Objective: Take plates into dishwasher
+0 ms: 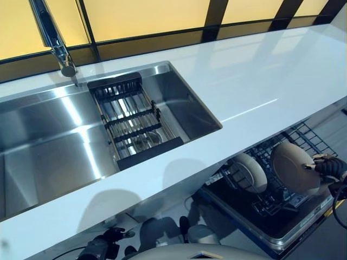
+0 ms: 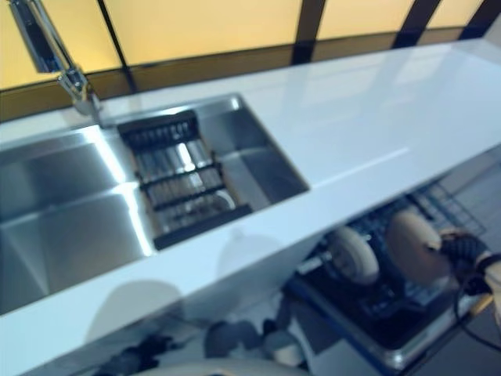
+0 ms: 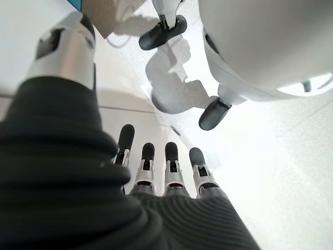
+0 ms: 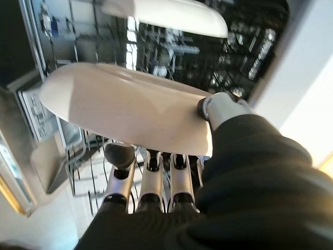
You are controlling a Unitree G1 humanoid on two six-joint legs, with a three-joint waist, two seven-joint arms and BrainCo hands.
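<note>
A cream plate [image 1: 293,165] stands on edge over the pulled-out dishwasher rack [image 1: 303,135] at the lower right. My right hand [image 1: 328,168] grips its right rim. In the right wrist view the thumb [image 4: 221,109] presses on the plate [image 4: 130,107] while the fingers [image 4: 151,177] lie beneath it. A second cream plate [image 1: 250,172] stands upright in the rack just to the left. My left hand [image 1: 100,246] hangs low under the counter's front edge, and in its wrist view the fingers [image 3: 156,166] are straight and hold nothing.
A white counter [image 1: 260,81] runs above the dishwasher. A steel sink [image 1: 49,146] is set into it on the left, with a black wire drainer [image 1: 133,122] lying inside and a tap [image 1: 54,38] behind it. The dishwasher's open door [image 1: 282,227] juts out below.
</note>
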